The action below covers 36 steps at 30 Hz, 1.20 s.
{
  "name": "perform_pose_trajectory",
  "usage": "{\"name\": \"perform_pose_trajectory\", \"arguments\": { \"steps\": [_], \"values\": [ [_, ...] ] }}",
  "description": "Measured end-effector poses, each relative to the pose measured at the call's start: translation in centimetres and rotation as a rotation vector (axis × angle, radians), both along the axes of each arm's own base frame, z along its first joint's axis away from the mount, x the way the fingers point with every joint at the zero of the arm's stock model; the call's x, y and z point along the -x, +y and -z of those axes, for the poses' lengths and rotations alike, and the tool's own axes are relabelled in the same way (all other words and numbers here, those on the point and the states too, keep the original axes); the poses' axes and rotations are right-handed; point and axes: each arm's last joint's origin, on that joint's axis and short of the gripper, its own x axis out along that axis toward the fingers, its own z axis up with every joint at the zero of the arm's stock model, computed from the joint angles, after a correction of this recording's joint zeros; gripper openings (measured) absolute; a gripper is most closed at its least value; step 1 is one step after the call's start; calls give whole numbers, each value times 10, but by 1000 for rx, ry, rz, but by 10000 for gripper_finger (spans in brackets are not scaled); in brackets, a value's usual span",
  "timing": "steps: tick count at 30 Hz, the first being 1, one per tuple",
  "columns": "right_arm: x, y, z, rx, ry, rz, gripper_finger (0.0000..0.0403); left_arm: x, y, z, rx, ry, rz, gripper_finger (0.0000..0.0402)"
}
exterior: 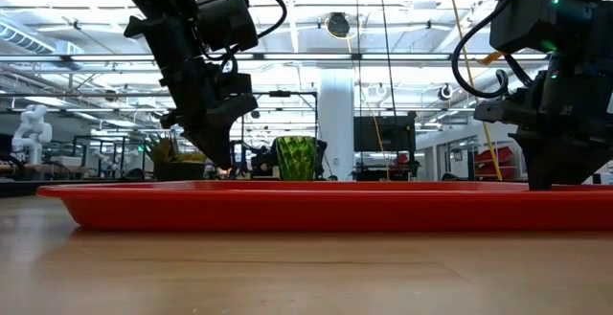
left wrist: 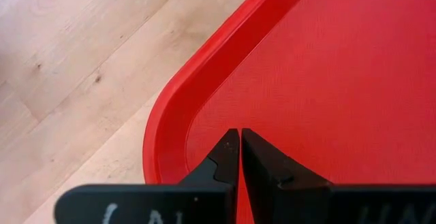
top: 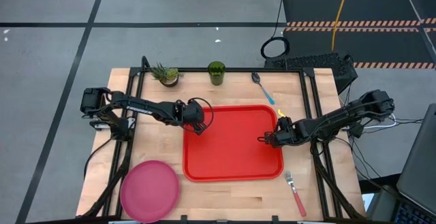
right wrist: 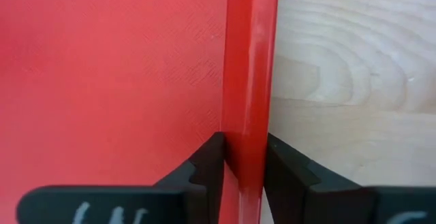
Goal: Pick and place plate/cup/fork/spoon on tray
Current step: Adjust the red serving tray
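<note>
Our right gripper [right wrist: 243, 161] sits astride the right-hand rim of the tray [top: 231, 142], one finger inside the rim and one outside; the jaws are narrow, and we cannot tell whether they pinch the rim or stand just clear of it. Our left gripper [left wrist: 240, 157] hangs over the tray's far left corner with its fingers pressed together and nothing between them.

From there, the four things to be loaded all lie off the tray. The fork [top: 296, 192] is nearest the right gripper, on the wood just past the tray's near right corner, its long axis running slantwise with tines toward the tray and handle toward the table edge. The spoon [top: 262, 86] lies near the far right corner, also aslant. The cup [top: 216, 72] stands at the far edge beside a potted plant [top: 165, 75], closer to the left gripper. The plate [top: 150, 190] rests at the near left, well apart from both.

In the low view only the cup shows behind the tray; fork, spoon and plate are hidden there.
</note>
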Motion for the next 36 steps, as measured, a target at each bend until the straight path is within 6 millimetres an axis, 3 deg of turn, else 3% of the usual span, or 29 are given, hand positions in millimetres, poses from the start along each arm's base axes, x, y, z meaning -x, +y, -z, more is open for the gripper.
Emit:
{"name": "perform_pose_trajectory", "arguments": {
  "steps": [15,36],
  "values": [
    [-5,1,-1,-9,-55,-16,146,0,0,0,0,0,1,21],
    [-11,10,-2,-41,-146,13,149,4,0,5,-2,15,8,21]
  ]
}}
